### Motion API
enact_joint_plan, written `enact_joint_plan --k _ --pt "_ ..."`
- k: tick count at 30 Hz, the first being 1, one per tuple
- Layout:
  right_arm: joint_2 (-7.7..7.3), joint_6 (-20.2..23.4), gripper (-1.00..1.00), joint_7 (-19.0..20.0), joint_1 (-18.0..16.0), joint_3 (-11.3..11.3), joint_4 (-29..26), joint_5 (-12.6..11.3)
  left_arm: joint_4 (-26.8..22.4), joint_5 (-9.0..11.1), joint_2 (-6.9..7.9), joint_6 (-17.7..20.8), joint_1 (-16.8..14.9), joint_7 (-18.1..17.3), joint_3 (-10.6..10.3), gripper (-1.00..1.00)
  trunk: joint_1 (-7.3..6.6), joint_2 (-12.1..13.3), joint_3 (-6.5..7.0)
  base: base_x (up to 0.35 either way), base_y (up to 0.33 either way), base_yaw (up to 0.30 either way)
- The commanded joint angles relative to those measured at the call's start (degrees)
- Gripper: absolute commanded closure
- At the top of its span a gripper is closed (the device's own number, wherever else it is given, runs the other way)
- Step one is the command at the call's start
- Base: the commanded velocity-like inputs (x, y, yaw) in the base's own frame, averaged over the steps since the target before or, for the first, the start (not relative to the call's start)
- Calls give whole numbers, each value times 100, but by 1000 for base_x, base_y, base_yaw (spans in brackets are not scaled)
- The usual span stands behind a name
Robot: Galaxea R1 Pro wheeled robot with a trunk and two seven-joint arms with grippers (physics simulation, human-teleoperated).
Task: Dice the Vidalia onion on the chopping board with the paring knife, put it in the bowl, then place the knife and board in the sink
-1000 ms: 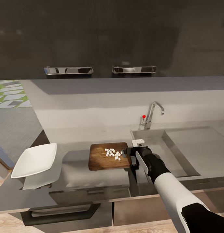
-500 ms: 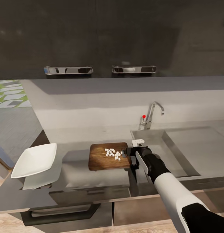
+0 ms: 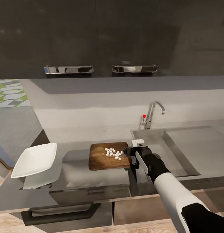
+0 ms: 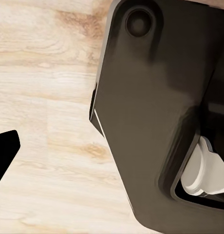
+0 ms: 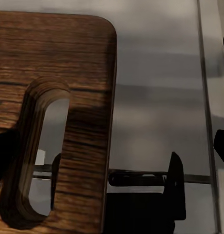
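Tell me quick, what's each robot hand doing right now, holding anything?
Left hand: open above the floor, holding nothing.
Right hand: at the handle-slot edge of the chopping board; whether it is closed on the board cannot be told.

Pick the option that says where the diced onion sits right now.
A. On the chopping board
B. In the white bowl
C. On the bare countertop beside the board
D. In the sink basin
A: the head view shows the diced onion as small white cubes lying on the chopping board, while the bowl to its left holds nothing.
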Motion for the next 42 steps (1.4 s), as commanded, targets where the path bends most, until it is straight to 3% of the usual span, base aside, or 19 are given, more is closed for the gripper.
enact_joint_plan --k 1,36,42 --pt "-3 23 -100 -36 -5 18 -6 -56 17 4 -6 -26 -7 11 -34 -100 3 -12 -11 -34 83 0" --pt "-3 25 -100 -37 -5 18 -6 -56 18 2 -6 -25 -6 12 -34 -100 3 -12 -12 -3 17 0" --pt "-4 23 -100 -35 -5 18 -6 -54 17 2 -6 -25 -7 11 -34 -100 3 -12 -12 0 -185 0"
